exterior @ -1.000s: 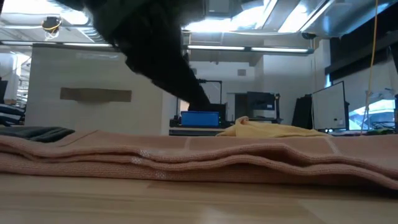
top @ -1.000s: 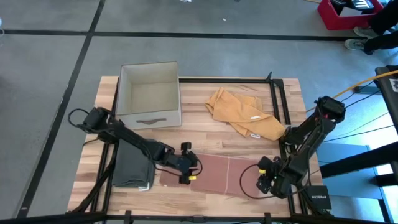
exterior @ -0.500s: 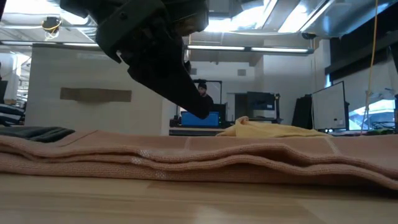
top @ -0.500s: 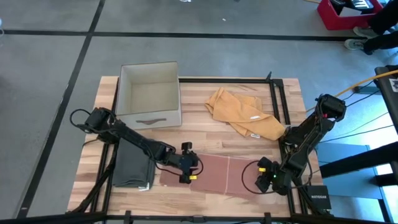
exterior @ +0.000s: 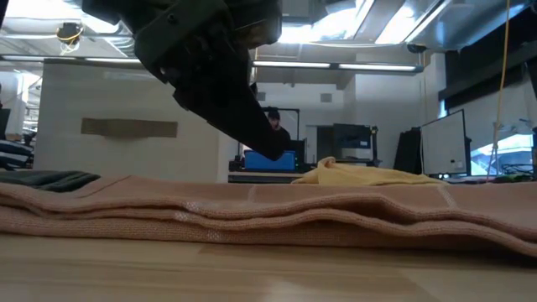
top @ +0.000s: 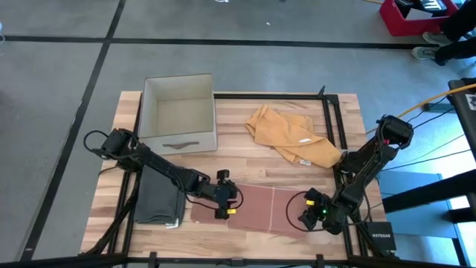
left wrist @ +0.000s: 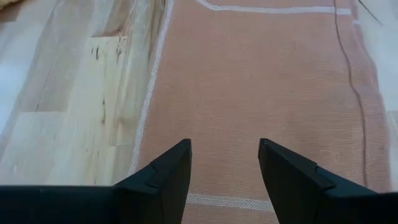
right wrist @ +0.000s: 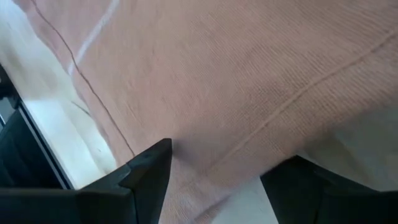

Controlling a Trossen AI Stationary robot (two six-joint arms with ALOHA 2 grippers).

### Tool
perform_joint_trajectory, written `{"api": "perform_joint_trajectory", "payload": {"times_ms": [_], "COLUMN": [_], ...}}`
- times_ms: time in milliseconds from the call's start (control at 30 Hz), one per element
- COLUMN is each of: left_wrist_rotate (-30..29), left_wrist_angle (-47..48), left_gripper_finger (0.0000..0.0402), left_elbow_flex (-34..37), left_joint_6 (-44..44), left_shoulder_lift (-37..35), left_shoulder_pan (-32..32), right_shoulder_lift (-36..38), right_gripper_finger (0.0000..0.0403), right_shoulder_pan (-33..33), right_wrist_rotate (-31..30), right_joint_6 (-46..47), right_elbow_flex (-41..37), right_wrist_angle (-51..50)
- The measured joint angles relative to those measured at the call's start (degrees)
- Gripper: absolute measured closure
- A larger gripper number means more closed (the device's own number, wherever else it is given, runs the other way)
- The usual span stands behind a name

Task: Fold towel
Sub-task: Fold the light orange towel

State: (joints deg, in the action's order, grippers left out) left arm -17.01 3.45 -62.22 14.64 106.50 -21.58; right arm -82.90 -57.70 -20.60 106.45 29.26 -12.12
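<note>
Overhead straight down, low level, wrist cameras close, all sharing towel (top: 253, 208)

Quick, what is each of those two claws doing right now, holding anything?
Left tool: open, holding nothing, over the pink towel.
Right tool: open, holding nothing, at the towel's right end.

Beside my grey bin (top: 178, 112) lies a crumpled yellow cloth (top: 290, 135); just below the bin, a folded dark-grey cloth (top: 158, 199).
</note>
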Motion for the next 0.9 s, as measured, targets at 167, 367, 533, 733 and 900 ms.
{"api": "perform_joint_trajectory", "payload": {"times_ms": [167, 367, 533, 733, 900], "left_wrist_rotate": [-0.1, 0.0, 0.1, 0.3, 0.7], "left_wrist_angle": [-0.2, -4.1, -4.7, -9.6, -12.3], "left_gripper_finger": [0.0224, 0.0224, 0.0224, 0.0224, 0.0224], "left_elbow_flex": [0.0, 0.0, 0.0, 0.0, 0.0], "left_joint_6": [-0.1, -1.9, -2.8, -3.2, -1.3], "left_shoulder_lift": [0.0, 0.0, 0.0, 3.6, 7.6], "left_shoulder_pan": [0.0, 0.0, 0.0, 1.0, 2.8], "right_shoulder_lift": [-0.1, -0.4, -0.6, -0.8, -0.8], "right_gripper_finger": [0.0166, 0.0169, 0.0213, 0.0312, 0.0387], "right_shoulder_pan": [1.2, 5.3, 7.0, 8.6, 9.2], "right_wrist_rotate": [-0.4, -6.5, -11.9, -18.8, -22.5], "right_joint_6": [-1.2, -5.5, -7.5, -7.6, -9.4], "right_elbow_flex": [-0.1, -0.2, -0.5, -0.4, -0.4], "right_wrist_angle": [0.7, 2.5, 0.6, -1.2, -1.3]}}
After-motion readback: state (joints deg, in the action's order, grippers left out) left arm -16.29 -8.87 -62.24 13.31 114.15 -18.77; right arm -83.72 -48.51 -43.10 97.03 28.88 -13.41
